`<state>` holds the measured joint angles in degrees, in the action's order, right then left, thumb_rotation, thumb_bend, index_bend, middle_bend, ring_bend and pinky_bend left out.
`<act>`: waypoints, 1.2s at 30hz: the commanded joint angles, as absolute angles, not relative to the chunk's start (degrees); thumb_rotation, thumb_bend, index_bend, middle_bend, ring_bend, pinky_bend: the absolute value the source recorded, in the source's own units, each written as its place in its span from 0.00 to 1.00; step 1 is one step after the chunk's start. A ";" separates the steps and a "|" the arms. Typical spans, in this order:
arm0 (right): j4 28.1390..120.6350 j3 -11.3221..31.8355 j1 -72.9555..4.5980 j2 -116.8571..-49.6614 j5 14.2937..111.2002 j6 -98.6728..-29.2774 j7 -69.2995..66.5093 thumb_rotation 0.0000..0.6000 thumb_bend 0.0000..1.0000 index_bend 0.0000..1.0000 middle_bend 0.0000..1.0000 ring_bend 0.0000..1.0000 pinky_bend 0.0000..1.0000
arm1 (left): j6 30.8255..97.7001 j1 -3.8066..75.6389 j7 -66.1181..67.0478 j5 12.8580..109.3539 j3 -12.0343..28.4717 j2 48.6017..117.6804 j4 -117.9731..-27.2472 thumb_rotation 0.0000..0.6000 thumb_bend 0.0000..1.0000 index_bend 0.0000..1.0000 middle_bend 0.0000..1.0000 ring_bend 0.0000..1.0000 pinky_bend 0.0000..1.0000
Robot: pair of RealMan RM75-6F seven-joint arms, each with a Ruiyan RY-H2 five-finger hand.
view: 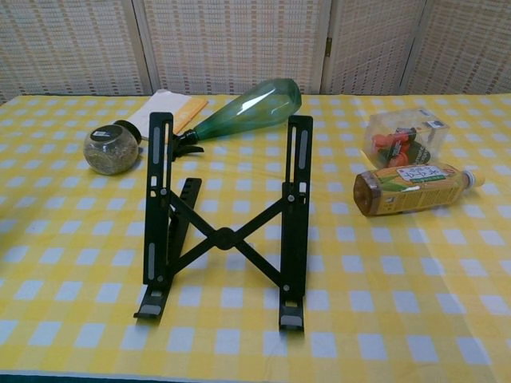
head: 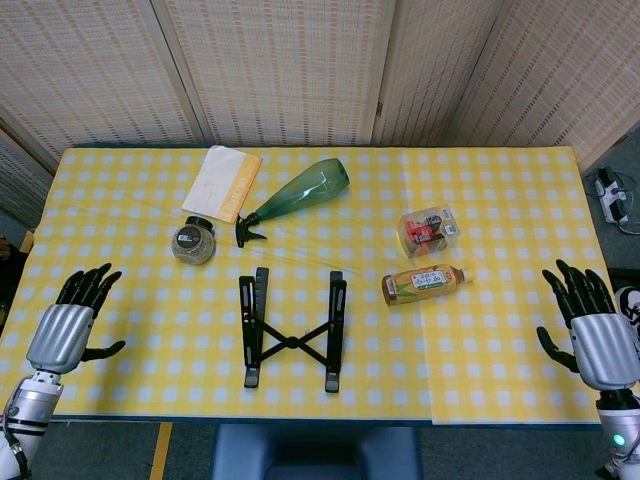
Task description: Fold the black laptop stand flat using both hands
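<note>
Two hands are seen at the near edge of the table [head: 500,200], which is covered by a yellow-and-white checked cloth; woven-panel screens are seen behind it. The left hand [head: 68,325] is held over the near left corner, fingers spread, nothing grasped. The right hand [head: 590,325] is held just off the near right corner, likewise spread and empty. The black laptop stand [head: 292,329] is found at near centre, unfolded, both rails raised and joined by a crossed brace. A drink bottle [head: 425,283] is laid on its side to the right of the stand; its label print cannot be read. A clear box [head: 430,229] is placed behind it. A green bottle [head: 295,198], a round jar [head: 194,242] and a white-and-orange booklet [head: 222,182] are noted behind and left of the stand.
</note>
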<state>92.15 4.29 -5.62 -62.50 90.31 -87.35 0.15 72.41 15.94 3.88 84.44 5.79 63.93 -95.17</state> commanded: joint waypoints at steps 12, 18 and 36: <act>93.16 3.53 -6.75 -62.81 92.08 -86.17 0.53 1.00 0.40 0.00 0.00 0.00 0.00 | 48.30 32.83 -37.06 88.16 6.01 66.56 -87.19 1.00 0.15 0.05 0.06 0.04 0.00; 93.39 2.76 -8.35 -63.34 92.85 -83.30 -1.32 1.00 0.40 0.00 0.00 0.00 0.00 | 45.47 36.79 -49.06 89.96 4.99 70.80 -82.75 1.00 0.15 0.07 0.07 0.06 0.00; 92.07 0.82 -24.46 -68.56 100.68 -66.59 -28.22 1.00 0.40 0.00 0.00 0.01 0.00 | 52.26 46.11 -86.34 101.87 -2.42 77.87 -75.13 1.00 0.15 0.39 0.41 0.36 0.10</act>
<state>92.90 1.05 -21.35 -66.81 99.27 -69.20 -23.70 49.84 44.56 -82.64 99.50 -0.48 76.77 -77.04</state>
